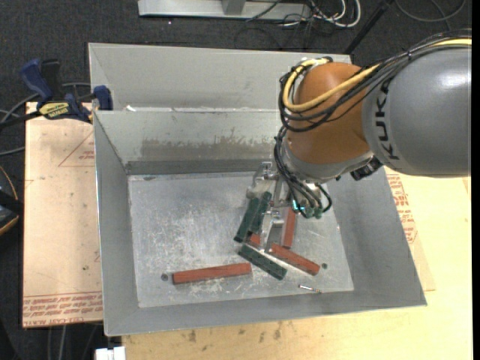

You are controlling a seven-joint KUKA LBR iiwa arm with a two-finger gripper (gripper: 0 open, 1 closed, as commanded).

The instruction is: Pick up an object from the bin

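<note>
**Bin** [112, 201]: grey metal, floor scuffed; contents listed from its left side to its right

1. **Long red-brown bar** [212, 274]: lies flat and nearly level near the front wall, well apart from the gripper.
2. **Tilted dark green bar** [251, 217]: steeply angled at the bin's middle, just beside the gripper on its left.
3. **Second dark green bar** [262, 262]: lies aslant below item 2, its left end near the right end of item 1.
4. **Gripper** [276, 210]: sits low in the cluster beneath the orange wrist cover [326, 118]. Whether it is spread or pressed together cannot be told, and no item is seen pinched in it.
5. **Short red bar** [289, 231]: stands aslant just right of the gripper.
6. **Lower red bar** [295, 260]: lies flat, near the right end of item 3.
7. **Small pale pin** [307, 287]: lies alone near the front wall.

**Handling note (judgement):** the likely pick is item 2 or item 5, the two bars flanking the gripper. The bars crowd and partly overlap. The grip should therefore cross the narrow width of one bar only, near its middle and clear of its neighbours, and the lift should go straight up so the bar does not pivot or drag item 3 along
</note>
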